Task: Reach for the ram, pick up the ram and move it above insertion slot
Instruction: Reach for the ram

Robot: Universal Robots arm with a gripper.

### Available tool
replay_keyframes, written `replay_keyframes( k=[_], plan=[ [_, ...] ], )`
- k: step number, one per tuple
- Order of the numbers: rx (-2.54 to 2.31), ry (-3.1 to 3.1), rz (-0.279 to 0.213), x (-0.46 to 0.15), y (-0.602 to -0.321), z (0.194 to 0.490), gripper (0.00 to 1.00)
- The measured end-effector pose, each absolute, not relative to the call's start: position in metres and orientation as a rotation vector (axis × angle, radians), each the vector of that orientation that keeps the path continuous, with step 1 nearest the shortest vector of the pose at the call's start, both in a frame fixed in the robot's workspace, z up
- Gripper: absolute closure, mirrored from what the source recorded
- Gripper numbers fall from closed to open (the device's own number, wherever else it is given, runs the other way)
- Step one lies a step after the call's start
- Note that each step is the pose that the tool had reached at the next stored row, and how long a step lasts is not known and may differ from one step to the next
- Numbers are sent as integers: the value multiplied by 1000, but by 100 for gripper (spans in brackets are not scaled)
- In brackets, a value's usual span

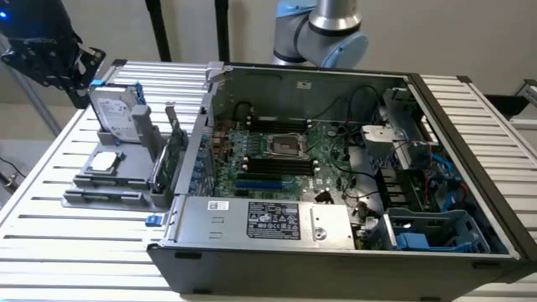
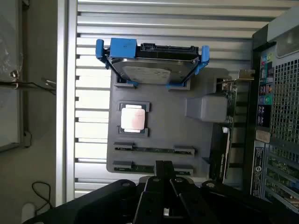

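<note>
Two ram sticks, thin and green, stand on edge in the slots of a grey holder [image 2: 159, 93]: one ram [image 2: 154, 149] and a second stick [image 2: 149, 166] beside it. In the exterior view they show as thin strips [image 1: 105, 190] at the holder's near end. My black gripper [image 2: 163, 169] hangs well above the holder, its fingers together and holding nothing, its tip lined up over the second stick. It sits high at the exterior view's far left [image 1: 63, 72]. Black memory slots [image 1: 277, 165] lie on the motherboard inside the open computer case [image 1: 251, 258].
The holder also carries a hard drive in a blue bracket [image 2: 152, 58], a square processor chip [image 2: 133, 117] and a tall green expansion card [image 1: 172, 157] next to the case wall. Everything rests on a slatted metal table [image 1: 75, 239]. Cables and a blue drive cage [image 1: 436, 233] crowd the case.
</note>
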State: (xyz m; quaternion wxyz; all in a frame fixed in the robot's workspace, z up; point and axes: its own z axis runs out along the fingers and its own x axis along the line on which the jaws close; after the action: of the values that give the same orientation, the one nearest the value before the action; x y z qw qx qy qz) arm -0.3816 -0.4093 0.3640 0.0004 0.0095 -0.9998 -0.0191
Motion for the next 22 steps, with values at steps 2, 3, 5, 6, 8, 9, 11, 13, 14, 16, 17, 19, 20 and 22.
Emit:
replay_keyframes(
  k=[2,3,5,6,8,9,11,13,14,16,17,19,20,22],
  plan=[
    [30,-3140,-60,-382,-409,364,89],
    [30,-3140,-60,-382,-409,364,89],
    [30,-3140,-60,-382,-409,364,89],
    [30,-3140,-60,-382,-409,364,89],
    [30,-3140,-60,-382,-409,364,89],
    [30,-3140,-60,-382,-409,364,89],
    [30,-3140,-60,-382,-409,364,89],
    [30,-3140,-60,-382,-409,364,89],
    [30,-3140,-60,-382,-410,364,89],
    [30,-3140,-61,-382,-414,364,89],
    [30,-3140,-61,-382,-417,363,89],
    [32,-3140,-61,-382,-422,362,89],
    [34,-3140,-61,-382,-425,361,89],
    [36,-3140,-60,-382,-429,360,89]
  ],
)
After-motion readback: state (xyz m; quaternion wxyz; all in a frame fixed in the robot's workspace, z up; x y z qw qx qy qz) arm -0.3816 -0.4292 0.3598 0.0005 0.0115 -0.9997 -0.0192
